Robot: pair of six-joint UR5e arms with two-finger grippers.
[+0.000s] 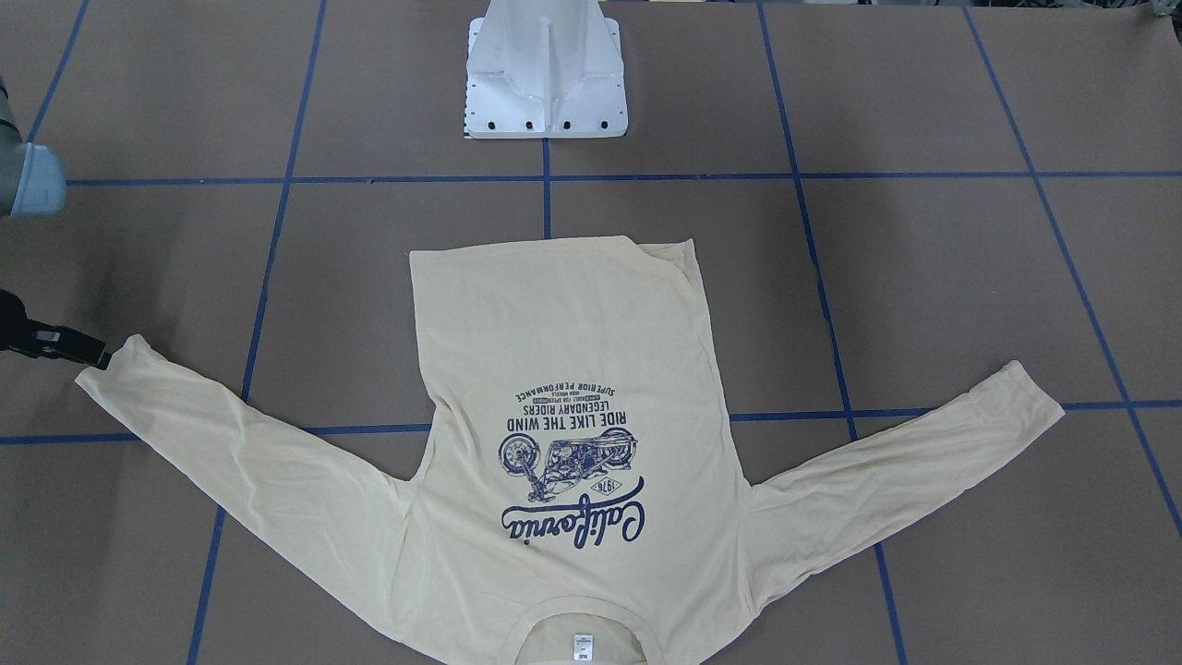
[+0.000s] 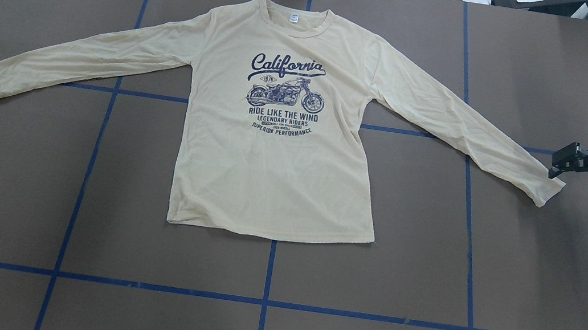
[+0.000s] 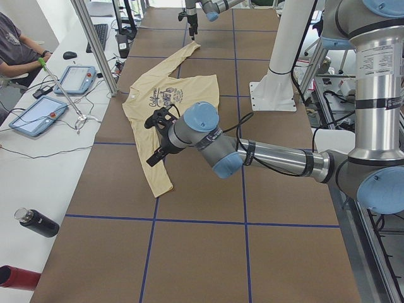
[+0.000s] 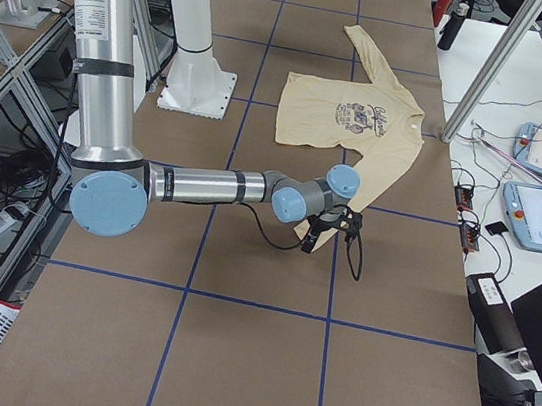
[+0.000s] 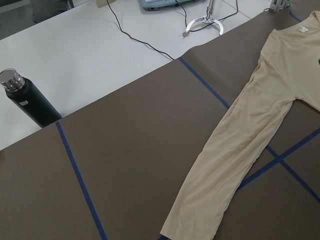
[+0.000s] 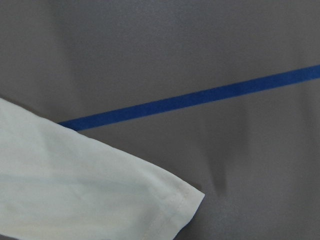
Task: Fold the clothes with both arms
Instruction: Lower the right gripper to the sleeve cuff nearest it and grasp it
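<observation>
The clothes are one cream long-sleeved T-shirt (image 2: pixel 270 173) lying flat, print up, sleeves spread, neck toward the table's far edge. My right gripper (image 2: pixel 578 175) is low at the right sleeve's cuff (image 2: pixel 546 192), jaws apart, with one finger (image 1: pixel 88 352) just above the cuff's edge. The right wrist view shows only that cuff corner (image 6: pixel 100 190) on the brown table. My left gripper (image 3: pixel 153 137) hangs above the left sleeve (image 5: pixel 235 150). It is open. It is outside the overhead view.
The white pedestal base (image 1: pixel 545 83) stands at the table's robot side. A black bottle (image 5: pixel 30 102), a red bottle (image 3: pixel 16 278) and tablets (image 3: pixel 79 79) lie on the white side bench, where a person (image 3: pixel 16 44) sits. Blue tape lines (image 2: pixel 268 276) grid the table.
</observation>
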